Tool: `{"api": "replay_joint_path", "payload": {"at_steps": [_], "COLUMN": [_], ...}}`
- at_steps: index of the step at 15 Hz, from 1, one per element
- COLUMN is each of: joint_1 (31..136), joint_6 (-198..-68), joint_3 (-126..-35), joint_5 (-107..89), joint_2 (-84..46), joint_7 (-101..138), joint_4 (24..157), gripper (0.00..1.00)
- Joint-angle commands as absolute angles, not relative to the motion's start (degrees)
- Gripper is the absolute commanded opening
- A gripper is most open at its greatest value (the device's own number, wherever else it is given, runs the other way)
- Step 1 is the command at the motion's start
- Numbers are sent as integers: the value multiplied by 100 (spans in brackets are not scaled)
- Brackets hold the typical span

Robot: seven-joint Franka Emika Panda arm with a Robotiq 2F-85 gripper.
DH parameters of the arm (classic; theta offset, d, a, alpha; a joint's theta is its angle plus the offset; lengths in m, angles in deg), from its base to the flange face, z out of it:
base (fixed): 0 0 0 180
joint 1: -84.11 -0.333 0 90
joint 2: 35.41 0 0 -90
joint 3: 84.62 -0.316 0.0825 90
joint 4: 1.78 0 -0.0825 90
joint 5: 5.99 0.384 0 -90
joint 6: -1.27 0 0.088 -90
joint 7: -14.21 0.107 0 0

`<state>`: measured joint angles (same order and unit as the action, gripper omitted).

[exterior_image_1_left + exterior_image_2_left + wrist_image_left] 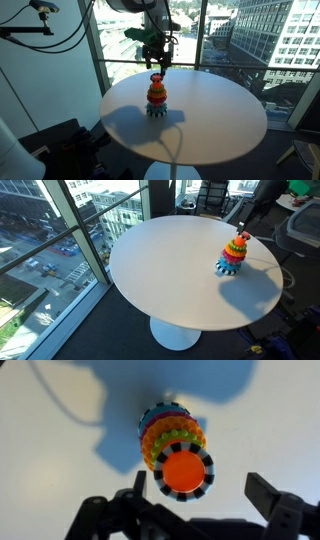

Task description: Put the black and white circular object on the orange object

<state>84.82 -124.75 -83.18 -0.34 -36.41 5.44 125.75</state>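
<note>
The ring-stacking toy (pixel 157 96) stands near the middle of the round white table; it also shows in an exterior view (pixel 234 256). In the wrist view the black and white circular object (pixel 207 464) sits around the orange object (pixel 182 473), the toy's top, with yellow, green and blue rings below. My gripper (pixel 201 487) is open and empty, just above the toy, its fingers spread wider than the ring. In an exterior view the gripper (pixel 156 60) hangs right over the toy's top. The arm reaches in from the upper right in an exterior view (pixel 246 222).
The round white table (pixel 215 125) stands on a single pedestal beside floor-to-ceiling windows (pixel 50 240). A black camera stand and cables (pixel 45 30) are at the back. Office chairs (pixel 212 195) stand behind the table.
</note>
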Motion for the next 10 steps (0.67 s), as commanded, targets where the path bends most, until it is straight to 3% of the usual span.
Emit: {"api": "replay_joint_path", "payload": {"at_steps": [1, 10], "joint_1": [8490, 8466], "joint_6": [-12472, -12709], "joint_3": [-8316, -8349], "joint_5": [381, 890], "joint_2": [-3727, -3639], "joint_7": [217, -251], "joint_4": [12564, 12599], "gripper": [100, 100]}}
